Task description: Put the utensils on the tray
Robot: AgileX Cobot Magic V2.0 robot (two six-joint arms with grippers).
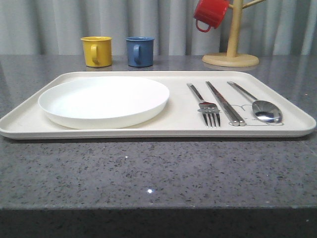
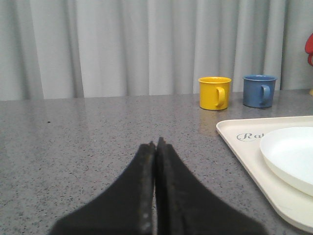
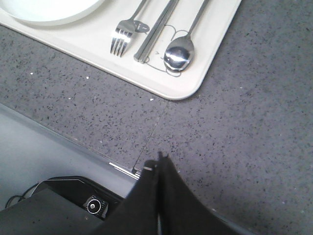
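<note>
Tray (image 1: 178,126) near table edge holds plate (image 1: 104,101), fork (image 1: 205,106), chopsticks (image 1: 225,104), spoon (image 1: 262,108) side by side. Left gripper (image 2: 156,145) and right gripper (image 3: 159,157) both closed, empty, off tray

Staged dining mock-up: speckled grey countertop (image 1: 148,168), curtain backdrop (image 1: 64,25), mug tree (image 1: 233,34).

Front low, close, faces tray (image 1: 178,119); wrist views seemingly share it.
</note>
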